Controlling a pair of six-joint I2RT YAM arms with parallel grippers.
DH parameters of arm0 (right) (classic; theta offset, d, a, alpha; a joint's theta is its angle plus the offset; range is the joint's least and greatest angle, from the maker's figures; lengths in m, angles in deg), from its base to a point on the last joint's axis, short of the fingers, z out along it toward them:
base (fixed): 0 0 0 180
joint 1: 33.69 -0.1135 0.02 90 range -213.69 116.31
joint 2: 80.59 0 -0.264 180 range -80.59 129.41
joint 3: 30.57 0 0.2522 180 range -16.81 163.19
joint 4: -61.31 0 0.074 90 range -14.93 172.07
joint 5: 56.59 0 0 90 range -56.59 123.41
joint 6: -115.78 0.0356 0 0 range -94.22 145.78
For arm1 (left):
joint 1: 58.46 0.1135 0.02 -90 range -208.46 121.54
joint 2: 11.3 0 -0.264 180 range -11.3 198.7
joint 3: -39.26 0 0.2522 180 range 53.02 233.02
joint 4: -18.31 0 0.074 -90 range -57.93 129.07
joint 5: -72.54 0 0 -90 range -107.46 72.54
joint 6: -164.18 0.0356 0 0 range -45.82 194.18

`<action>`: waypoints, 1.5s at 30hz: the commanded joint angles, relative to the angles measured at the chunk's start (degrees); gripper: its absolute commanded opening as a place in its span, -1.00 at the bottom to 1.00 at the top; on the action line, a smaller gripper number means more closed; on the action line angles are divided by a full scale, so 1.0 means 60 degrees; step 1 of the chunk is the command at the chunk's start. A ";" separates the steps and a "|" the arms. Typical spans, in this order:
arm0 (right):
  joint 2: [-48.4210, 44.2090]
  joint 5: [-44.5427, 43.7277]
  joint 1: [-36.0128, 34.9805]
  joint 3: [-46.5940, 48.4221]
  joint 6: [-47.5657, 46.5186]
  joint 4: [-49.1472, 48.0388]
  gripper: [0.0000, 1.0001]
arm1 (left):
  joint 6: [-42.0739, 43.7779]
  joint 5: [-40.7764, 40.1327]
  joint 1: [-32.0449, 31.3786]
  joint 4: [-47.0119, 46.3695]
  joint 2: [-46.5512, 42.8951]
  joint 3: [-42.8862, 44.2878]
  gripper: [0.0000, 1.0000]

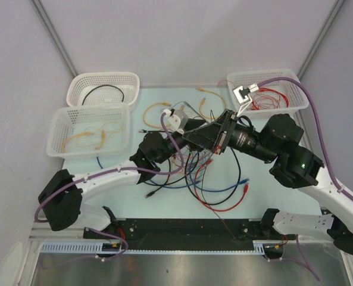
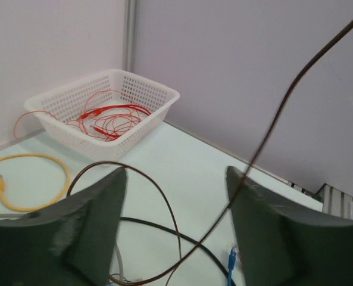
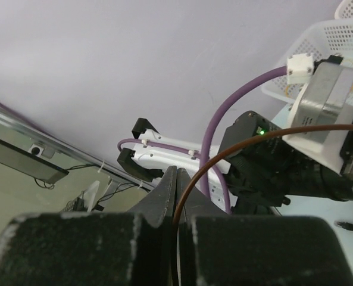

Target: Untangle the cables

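The cables (image 1: 207, 179) lie in a red, blue and black tangle at mid-table, under both wrists. My right gripper (image 1: 188, 137) hangs over the tangle, and in the right wrist view it (image 3: 177, 174) is shut on a thin brown cable (image 3: 224, 152). That brown cable (image 2: 283, 101) rises steeply to the upper right between my left gripper's fingers (image 2: 93, 220), close to the right-hand one. The left gripper (image 2: 175, 179) is open with nothing clamped. Its place in the top view (image 1: 183, 146) is partly covered by the right gripper. A black cable (image 2: 164, 229) and a blue plug (image 2: 231, 259) lie below it.
A white basket (image 1: 295, 89) of red cables stands at the back right and shows again as the basket (image 2: 158, 89) in the left wrist view. Two white baskets at the back left hold a black cable (image 1: 105, 94) and yellow cables (image 1: 96, 136). Loose yellow cables (image 1: 155, 110) lie behind the tangle.
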State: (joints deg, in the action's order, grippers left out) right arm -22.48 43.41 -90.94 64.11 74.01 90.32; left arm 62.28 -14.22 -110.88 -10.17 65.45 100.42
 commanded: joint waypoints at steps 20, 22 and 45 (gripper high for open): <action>-0.1466 -0.3921 0.0065 0.0136 -0.2222 0.2732 0.99 | -0.3591 -0.0147 0.3519 0.5469 -0.0972 0.4031 -1.00; -0.1584 -0.4432 0.0079 -0.0025 -0.2339 0.2951 0.99 | -0.4166 -0.0029 0.4428 0.6549 -0.0374 0.5015 -1.00; -0.1804 -0.4832 0.1280 -0.2339 -0.3658 0.3114 0.99 | -0.4638 -0.3937 0.7785 0.7993 0.6761 1.5010 -1.00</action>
State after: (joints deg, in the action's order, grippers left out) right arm -33.72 12.92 -85.04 52.27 53.92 110.71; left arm 33.76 -32.09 -66.40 42.20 101.72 189.94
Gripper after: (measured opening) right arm 0.995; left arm 0.009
